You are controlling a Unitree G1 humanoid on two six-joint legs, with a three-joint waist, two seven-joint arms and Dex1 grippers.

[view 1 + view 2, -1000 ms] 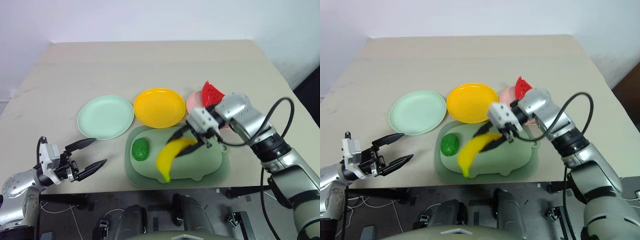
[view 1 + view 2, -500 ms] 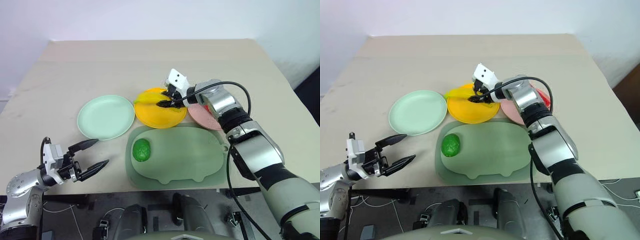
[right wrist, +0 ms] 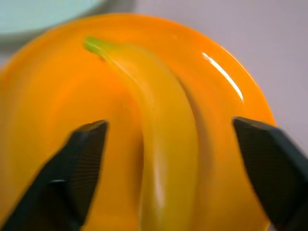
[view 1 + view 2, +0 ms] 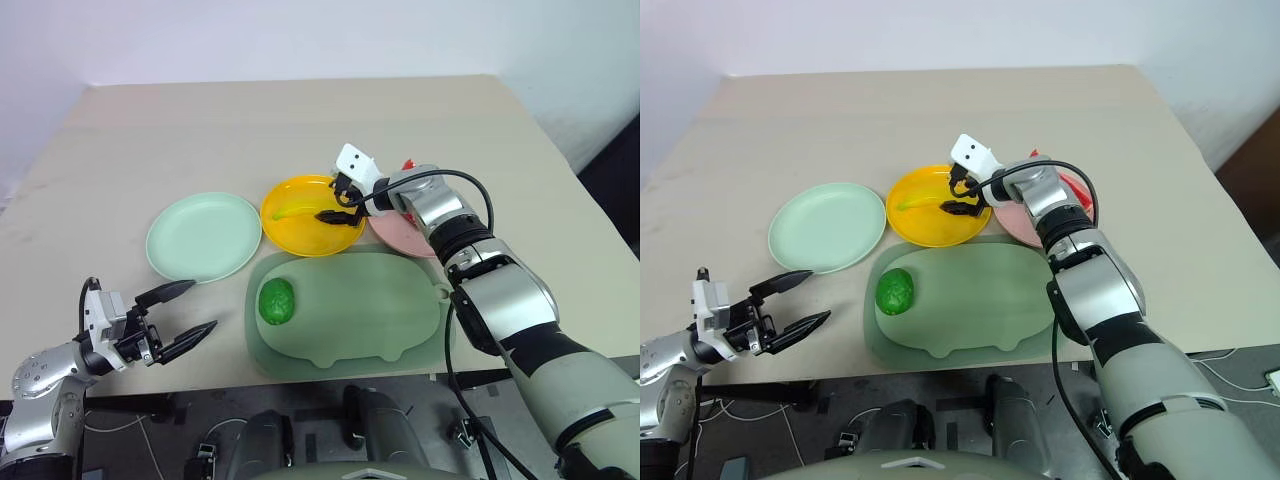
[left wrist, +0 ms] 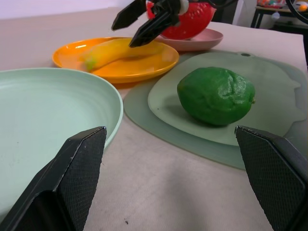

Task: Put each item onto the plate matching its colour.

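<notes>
At the lower left of the head view, your left gripper sits just off the table's near edge with its two black fingers spread wide and nothing between them. Up and right of it, left of centre, the mint green plate lies bare. Right of that, below centre, the dark-green bumpy fruit rests on the left part of the dull-green mat. Above the mat, at mid-frame, the yellow plate carries the banana, which lies flat in it. Your right gripper hangs over that plate's right side, fingers parted on either side of the banana and not closed on it. Further right, the watermelon slice sits on the pink plate, partly hidden by your right arm.
</notes>
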